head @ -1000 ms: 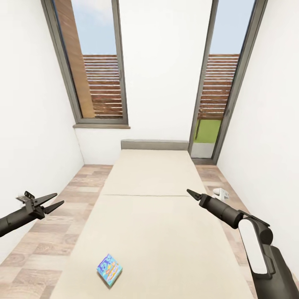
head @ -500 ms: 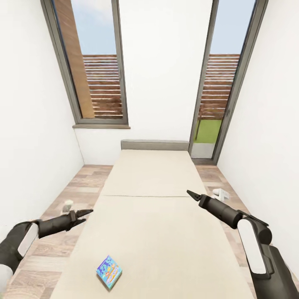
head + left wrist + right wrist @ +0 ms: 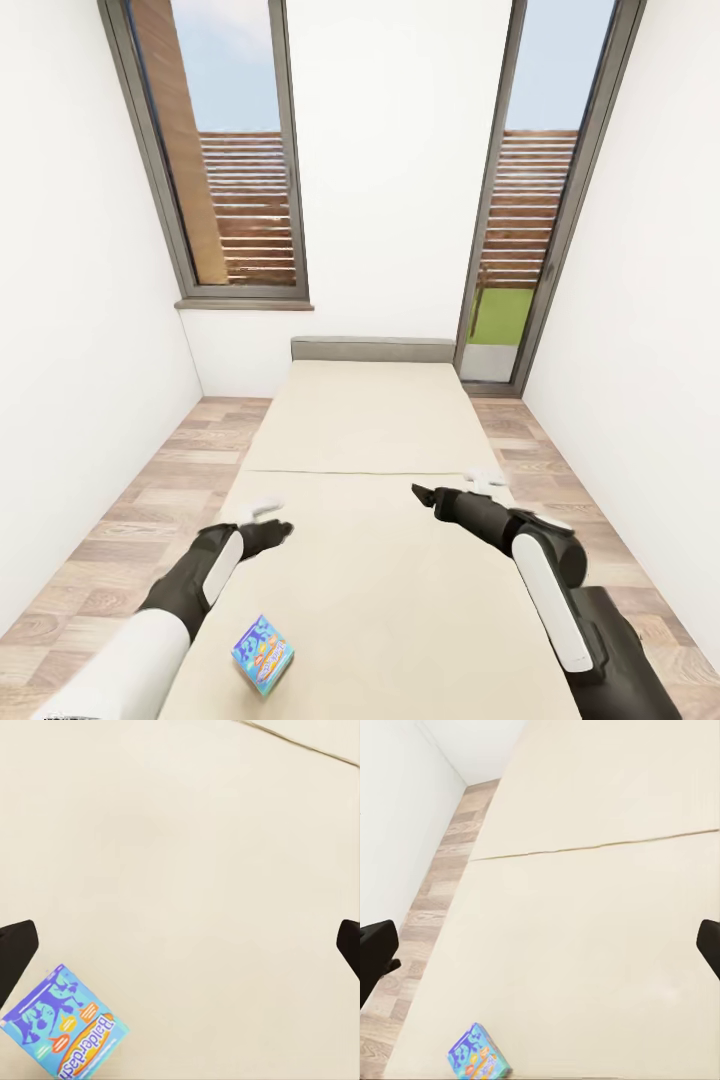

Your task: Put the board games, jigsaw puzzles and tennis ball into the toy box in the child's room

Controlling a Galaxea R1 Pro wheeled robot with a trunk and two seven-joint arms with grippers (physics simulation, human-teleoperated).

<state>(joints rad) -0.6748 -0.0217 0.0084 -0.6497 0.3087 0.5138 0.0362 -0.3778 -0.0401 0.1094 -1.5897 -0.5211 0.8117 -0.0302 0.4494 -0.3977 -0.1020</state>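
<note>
**Beige mattress, one blue game box within reach**

Beige mattress cover fills the middle of my head view, the bed point(image 3: 370, 560) running away from me toward the grey headboard and the two tall windows point(image 3: 225, 160) at the top of the frame.

The small blue board game point(image 3: 263, 653) lies flat near the bottom edge of the head view, a little left of centre, turned corner-on to me and close to the mattress's left side. In the left wrist view it sits in the lower left corner, and I can read "Balderdash" on it.

My left gripper point(image 3: 268, 528) hangs over the mattress just above the box in the frame, near it but not touching. Its fingers point(image 3: 16, 945) show as dark tips at both side edges of the wrist picture, so I take the jaws to be spread wide. I judge that arm is placed to come down on the box.

My right gripper point(image 3: 428, 496) is out over the centre right of the mattress, well apart from the box. Its tips also sit at opposite edges of its wrist picture, so it is apart and empty; I read it as parked clear. Wood-plank floor point(image 3: 110, 560) flanks the bed on both sides.
</note>
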